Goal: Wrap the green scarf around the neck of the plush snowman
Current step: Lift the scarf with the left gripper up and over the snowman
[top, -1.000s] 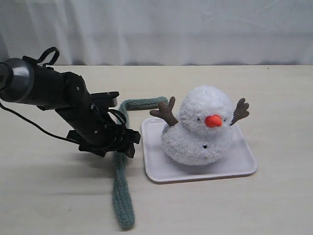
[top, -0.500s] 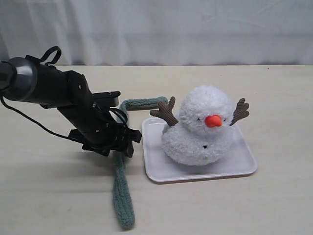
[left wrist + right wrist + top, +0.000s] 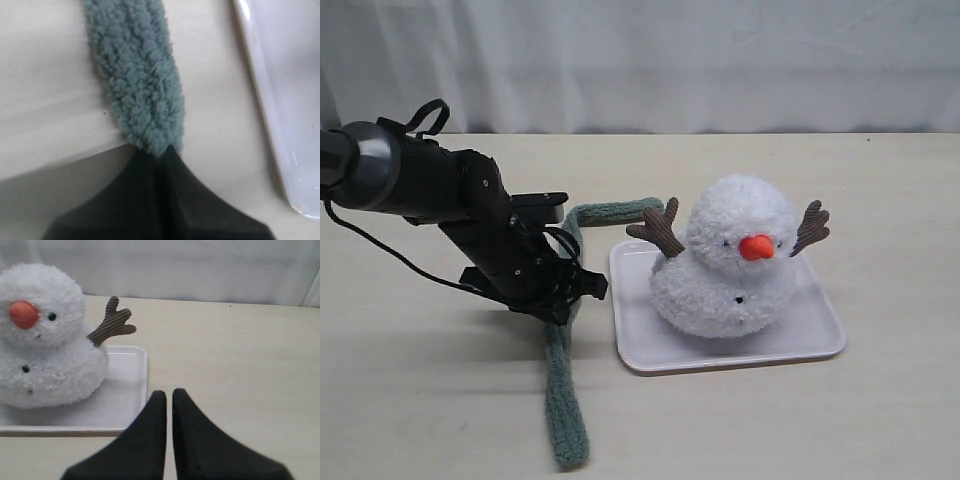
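Green scarf [image 3: 563, 400] lying near-to-far, far end bent toward snowman [image 3: 730, 280], left fingers [image 3: 135, 200] clamped on it, right fingers [image 3: 150, 440] together

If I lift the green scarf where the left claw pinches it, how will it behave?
Likely floppy: the green scarf lies in a limp curve on the table, so both ends should dangle from the left claw. Probably light and grippy, given its fuzzy pile. Its far end lies near the twig arm of the plush snowman and might snag.
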Robot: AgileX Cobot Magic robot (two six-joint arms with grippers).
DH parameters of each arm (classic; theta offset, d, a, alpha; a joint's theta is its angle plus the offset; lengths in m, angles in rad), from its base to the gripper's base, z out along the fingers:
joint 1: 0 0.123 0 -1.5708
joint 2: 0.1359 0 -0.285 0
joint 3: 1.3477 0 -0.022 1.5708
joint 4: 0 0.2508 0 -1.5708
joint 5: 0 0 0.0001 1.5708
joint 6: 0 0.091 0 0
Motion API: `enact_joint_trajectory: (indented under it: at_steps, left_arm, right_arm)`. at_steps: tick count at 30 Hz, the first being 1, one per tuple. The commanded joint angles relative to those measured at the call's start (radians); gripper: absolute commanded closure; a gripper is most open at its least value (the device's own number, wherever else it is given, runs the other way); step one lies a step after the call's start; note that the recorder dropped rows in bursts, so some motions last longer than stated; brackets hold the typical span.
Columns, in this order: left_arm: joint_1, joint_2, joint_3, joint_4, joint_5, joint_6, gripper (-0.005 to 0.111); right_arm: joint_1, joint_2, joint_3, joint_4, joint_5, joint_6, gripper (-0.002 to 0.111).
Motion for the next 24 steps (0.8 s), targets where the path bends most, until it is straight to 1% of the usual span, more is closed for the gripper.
enact_joint_trajectory:
  at_steps: [1, 5, 7, 9, 14, 17, 20, 24]
  left_arm:
    - [-0.004, 0.039, 0.019, 0.023, 0.044, 0.016, 0.107]
    - [-0.004, 0.038, 0.019, 0.024, 0.069, 0.119, 0.107]
    - [-0.004, 0.030, 0.017, 0.047, 0.069, 0.109, 0.107]
    - [-0.004, 0.012, 0.017, 0.103, 0.041, 0.063, 0.107]
    - [-0.004, -0.065, 0.017, 0.349, -0.009, -0.133, 0.107]
    - [-0.004, -0.138, 0.017, 0.462, -0.023, -0.194, 0.107]
    - [-0.004, -0.214, 0.017, 0.509, -0.050, -0.207, 0.107]
    - [-0.004, -0.319, 0.017, 0.599, -0.119, -0.287, 0.107]
  right_arm:
    - [-0.003, -0.004, 0.004, 0.001, 0.000, -0.008, 0.104]
    - [-0.003, -0.004, 0.004, 0.001, 0.000, -0.008, 0.104]
    - [-0.003, -0.004, 0.004, 0.001, 0.000, -0.008, 0.104]
    - [-0.003, -0.004, 0.004, 0.001, 0.000, -0.008, 0.104]
    - [-0.003, -0.004, 0.004, 0.001, 0.000, -0.008, 0.104]
    - [-0.003, -0.004, 0.004, 0.001, 0.000, -0.008, 0.104]
    - [-0.003, -0.004, 0.004, 0.001, 0.000, -0.008, 0.104]
    - [-0.003, -0.004, 0.004, 0.001, 0.000, -0.008, 0.104]
